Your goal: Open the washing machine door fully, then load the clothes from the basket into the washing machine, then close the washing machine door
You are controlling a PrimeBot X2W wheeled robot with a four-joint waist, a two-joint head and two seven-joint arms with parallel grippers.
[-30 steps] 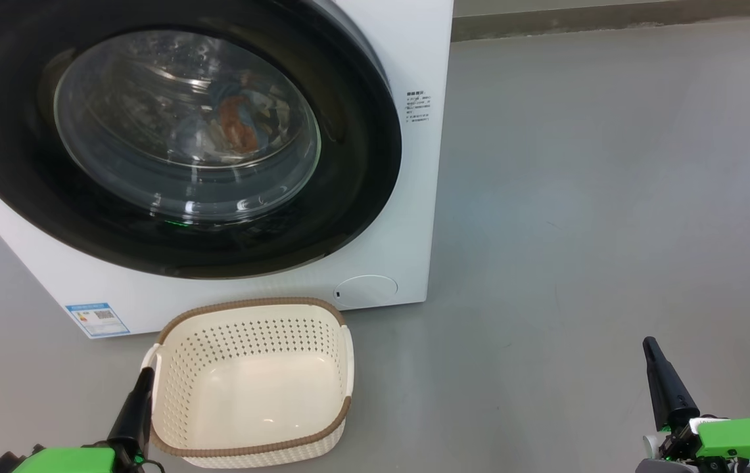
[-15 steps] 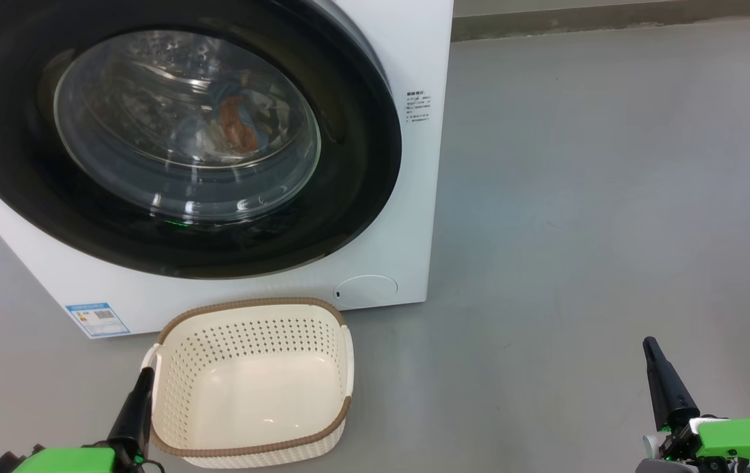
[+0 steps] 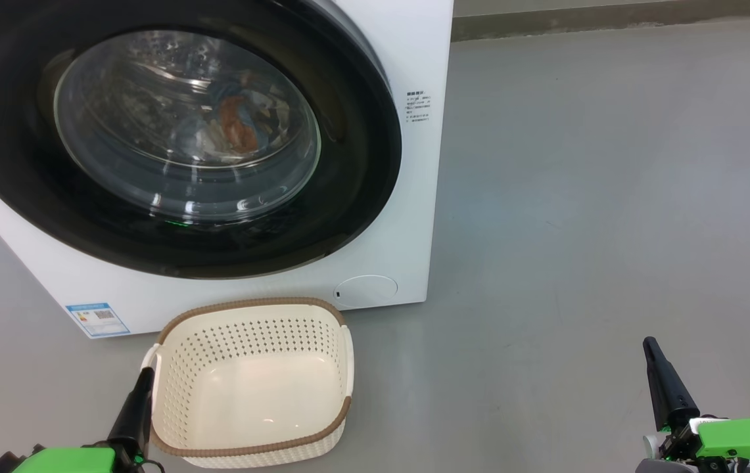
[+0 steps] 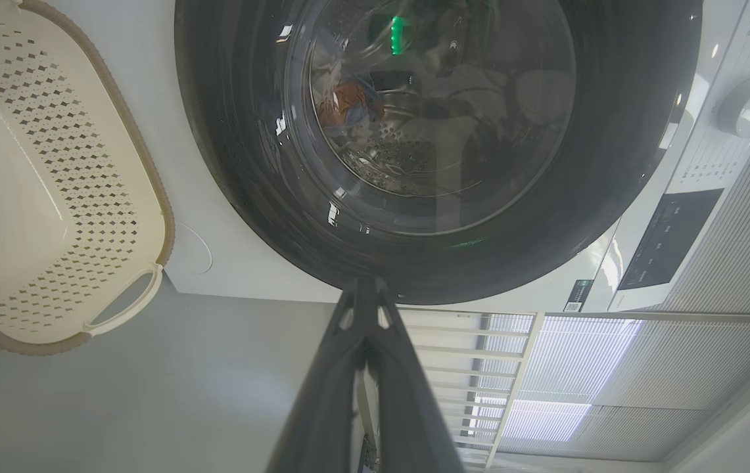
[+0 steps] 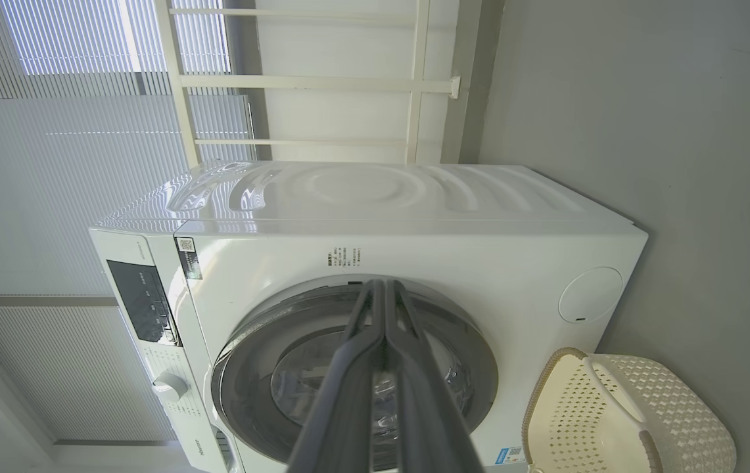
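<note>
White and boxy, the washing machine [image 3: 424, 197] takes up the head view from 9 o'clock round to 12. The washing machine door [image 3: 361, 157] sits shut against its front, a wide glossy black rim around the bulging glass. Through that glass the clothes [image 3: 238, 128] lie in the drum, an orange-brown patch among pale blue and white, just toward 3 o'clock of the window's middle. A small blue label [image 3: 97, 319] is stuck at the cabinet's 7 o'clock corner and a round cover [image 3: 367, 291] sits at its 5 o'clock corner. The basket [image 3: 251, 305] stands upright on the grey floor [image 3: 578, 197] just in front of the machine, at 6 to 7 o'clock of the view, its bare cream bottom showing. The left fingers [image 3: 137, 404] rise at 7 o'clock, pressed together, tip just beside the handle on the basket's 9 o'clock side; whether they touch it I cannot tell. The right fingers [image 3: 665, 384] stand at 4 o'clock, likewise together, gripping nothing, well apart from basket and machine.
</note>
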